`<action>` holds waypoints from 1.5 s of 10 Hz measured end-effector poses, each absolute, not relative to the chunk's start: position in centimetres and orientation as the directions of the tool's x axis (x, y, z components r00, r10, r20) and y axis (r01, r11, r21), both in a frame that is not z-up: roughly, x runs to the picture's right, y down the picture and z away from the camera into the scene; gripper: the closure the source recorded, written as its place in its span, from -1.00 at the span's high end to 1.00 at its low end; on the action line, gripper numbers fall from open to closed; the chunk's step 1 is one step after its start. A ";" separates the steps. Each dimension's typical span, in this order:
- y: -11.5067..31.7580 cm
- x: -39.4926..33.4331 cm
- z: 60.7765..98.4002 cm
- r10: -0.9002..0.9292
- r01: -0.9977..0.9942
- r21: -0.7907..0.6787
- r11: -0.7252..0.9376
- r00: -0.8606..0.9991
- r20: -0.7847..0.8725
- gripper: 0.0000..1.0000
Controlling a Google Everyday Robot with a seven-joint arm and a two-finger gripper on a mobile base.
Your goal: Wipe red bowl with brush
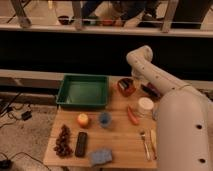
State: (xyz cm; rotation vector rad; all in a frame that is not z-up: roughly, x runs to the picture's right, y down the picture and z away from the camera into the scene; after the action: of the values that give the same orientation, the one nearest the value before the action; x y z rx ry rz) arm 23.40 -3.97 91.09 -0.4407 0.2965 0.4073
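The red bowl sits on the wooden table just right of the green tray, near the table's back edge. My gripper reaches down from the arm's bend onto the bowl's top and covers part of it. A small dark shape at the gripper's tip over the bowl looks like the brush, but I cannot make it out clearly. The white arm sweeps in from the lower right.
A dark dish and a white lidded tub lie right of the bowl. A carrot-like piece, blue cup, orange fruit, grapes, black remote, blue sponge and fork fill the front.
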 end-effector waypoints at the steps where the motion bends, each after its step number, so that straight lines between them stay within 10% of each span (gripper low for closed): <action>1: -4.1 24.1 91.2 0.317 -0.448 -0.346 0.824 0.872 -0.373 -1.00; 15: -7.5 24.3 94.0 0.329 -0.471 -0.304 0.828 0.848 -0.416 -1.00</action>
State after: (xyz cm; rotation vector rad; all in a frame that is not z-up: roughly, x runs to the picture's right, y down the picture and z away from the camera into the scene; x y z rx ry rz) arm 24.33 -7.54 93.98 -0.4116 0.3586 0.4343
